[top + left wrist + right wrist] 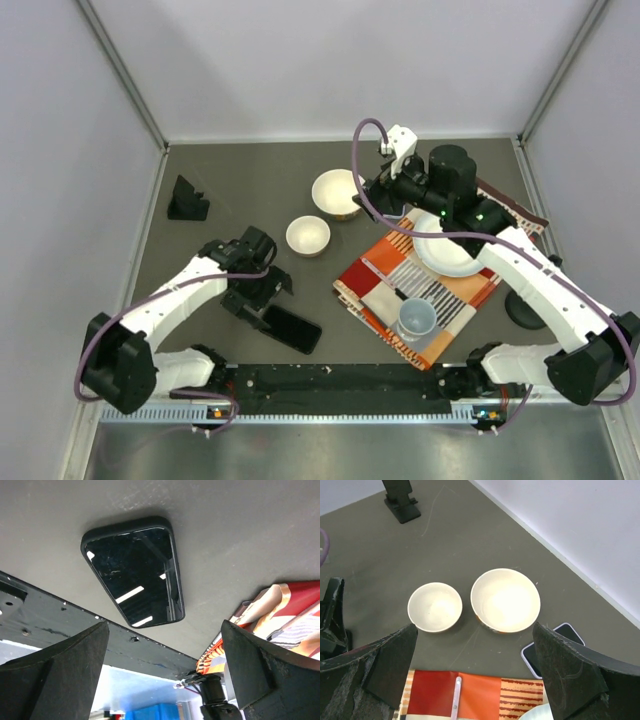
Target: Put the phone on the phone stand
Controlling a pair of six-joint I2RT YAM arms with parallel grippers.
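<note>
- The dark grey table point(250, 170) is enclosed by plain pale walls: a back wall point(350, 60), a left wall point(60, 180) and a right wall point(600, 120).
- A metal post point(120, 70) is set at each far corner.
- A black rail point(340, 380) is fixed along the table's near edge, with a brushed metal ledge point(350, 455) below it.
- Even light is cast, and only soft shadows are seen.

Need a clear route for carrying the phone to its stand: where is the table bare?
Bare table lies between the phone stand and the large bowl, and along its far edge. A smaller patch sits between the small bowl, the phone and the striped mat. Crowded: the right side, with mat, plate and cup.
</note>
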